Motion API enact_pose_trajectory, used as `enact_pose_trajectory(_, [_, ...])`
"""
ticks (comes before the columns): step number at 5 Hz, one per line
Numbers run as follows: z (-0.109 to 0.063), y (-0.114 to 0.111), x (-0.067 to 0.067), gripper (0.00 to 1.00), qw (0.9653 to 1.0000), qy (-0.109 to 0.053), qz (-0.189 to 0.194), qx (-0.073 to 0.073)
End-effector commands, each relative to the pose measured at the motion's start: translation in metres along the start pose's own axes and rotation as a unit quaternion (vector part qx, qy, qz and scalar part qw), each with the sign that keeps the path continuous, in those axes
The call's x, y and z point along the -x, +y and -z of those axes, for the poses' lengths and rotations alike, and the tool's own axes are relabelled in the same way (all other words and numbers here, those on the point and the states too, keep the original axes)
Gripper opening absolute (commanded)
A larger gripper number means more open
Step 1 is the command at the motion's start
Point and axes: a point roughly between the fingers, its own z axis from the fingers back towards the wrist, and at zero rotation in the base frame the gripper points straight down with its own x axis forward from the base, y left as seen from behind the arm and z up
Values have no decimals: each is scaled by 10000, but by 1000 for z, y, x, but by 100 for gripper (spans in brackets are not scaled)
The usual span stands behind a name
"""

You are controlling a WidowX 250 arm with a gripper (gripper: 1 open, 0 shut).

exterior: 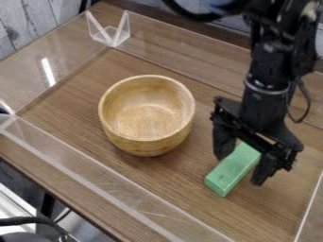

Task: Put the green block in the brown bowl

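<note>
Wood-grain tabletop point(76, 104) filled my view, fenced by clear acrylic walls point(38, 142), with a small clear folded stand point(110, 30) far off toward the back-left corner, well away from the jaws. From my seat the black arm point(280, 47) was the biggest moving thing, coming in from the top right and pointing its gripper point(248, 159) straight down at the table.

Next in size was the brown bowl point(147, 113), sitting upright on the table to the left of the jaws, close to the nearer finger but not touching it as far as I could see. I saw nothing in its hollow.

Smallest was the green block point(232, 173), lying flat on the wood directly under the gripper. Its long axis ran diagonally, the far end hidden behind the jaws and the near end poking out below them.

I read the jaws as spread wide apart, one finger on each side of the block's upper part, straddling it. I could not tell whether either finger touched the block.
</note>
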Motion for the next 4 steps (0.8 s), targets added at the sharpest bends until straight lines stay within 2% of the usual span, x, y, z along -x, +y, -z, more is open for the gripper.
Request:
enact_pose_trajectory(1, [6, 5, -9, 100, 9997, -252, -20, 48])
enact_pose_trajectory(2, [16, 15, -13, 100, 9991, -412, -68, 62])
enact_pose_trajectory(4, [18, 21, -15, 100, 9978, -635, -152, 139])
